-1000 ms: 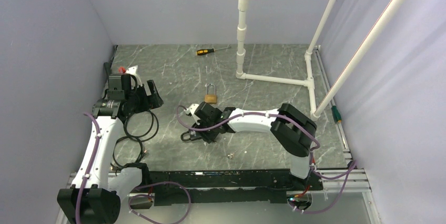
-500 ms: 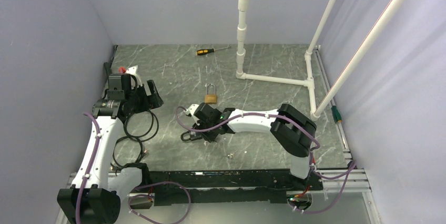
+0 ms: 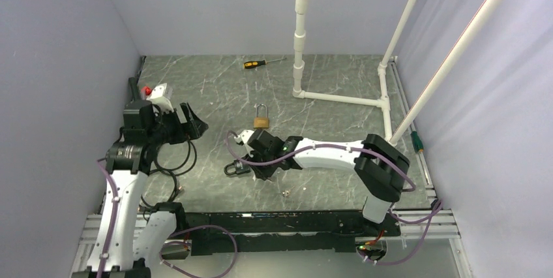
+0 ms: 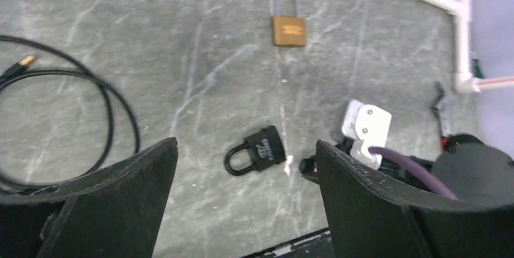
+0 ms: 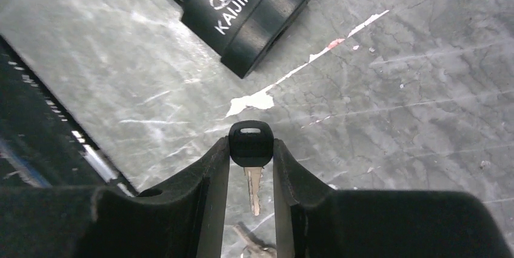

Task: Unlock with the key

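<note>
- Key (image 5: 251, 148) is clamped by its black head between the fingers of the right gripper (image 5: 251, 149), low over the table (image 5: 394, 88). It sits just short of the black padlock (image 5: 251, 13), which lies flat with its base end turned toward the gripper.
- Biggest risk: the blade points back toward the wrist, away from the lock. Driving forward would likely only butt the head against the lock body, so a regrasp or a turn seems needed.
- The grip covers only the small head. Any twist or bump could swivel the key or drop it.
- The black padlock lies loose. The left gripper (image 3: 187, 120) hangs spread and empty, well apart from it, so a push from the key could skid or spin the lock instead of seating.
- A brass padlock (image 3: 261, 121) lies farther back. I cannot tell which lock this key fits, so the wrong one might be tried.
- The keyway itself is not visible, so alignment is uncertain.
</note>
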Tool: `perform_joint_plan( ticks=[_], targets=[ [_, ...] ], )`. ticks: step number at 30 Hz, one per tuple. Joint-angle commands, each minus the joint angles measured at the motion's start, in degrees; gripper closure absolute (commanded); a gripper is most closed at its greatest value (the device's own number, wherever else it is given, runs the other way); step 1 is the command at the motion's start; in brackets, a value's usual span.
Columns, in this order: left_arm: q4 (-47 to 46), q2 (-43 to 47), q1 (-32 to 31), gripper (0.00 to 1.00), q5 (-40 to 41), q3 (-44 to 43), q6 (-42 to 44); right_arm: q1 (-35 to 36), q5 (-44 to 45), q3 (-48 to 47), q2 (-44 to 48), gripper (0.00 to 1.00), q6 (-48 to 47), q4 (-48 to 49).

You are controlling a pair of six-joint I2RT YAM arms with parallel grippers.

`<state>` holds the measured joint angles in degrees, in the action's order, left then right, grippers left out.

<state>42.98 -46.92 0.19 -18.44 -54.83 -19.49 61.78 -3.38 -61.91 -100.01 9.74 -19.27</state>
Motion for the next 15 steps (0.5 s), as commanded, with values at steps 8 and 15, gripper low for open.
perform_joint_plan(
  ticks=[8,15],
  targets=[
    [-10.7,10.1,0.2,0.15,-22.2,10.2,-15.1,0.2,-2.0,4.7,12.4,0.76,8.1,9.5],
    [-20.1,11.2,-2.5,0.19,-27.2,19.3,-26.8,0.2,0.3,7.4,19.3,0.76,11.8,12.1]
  ],
)
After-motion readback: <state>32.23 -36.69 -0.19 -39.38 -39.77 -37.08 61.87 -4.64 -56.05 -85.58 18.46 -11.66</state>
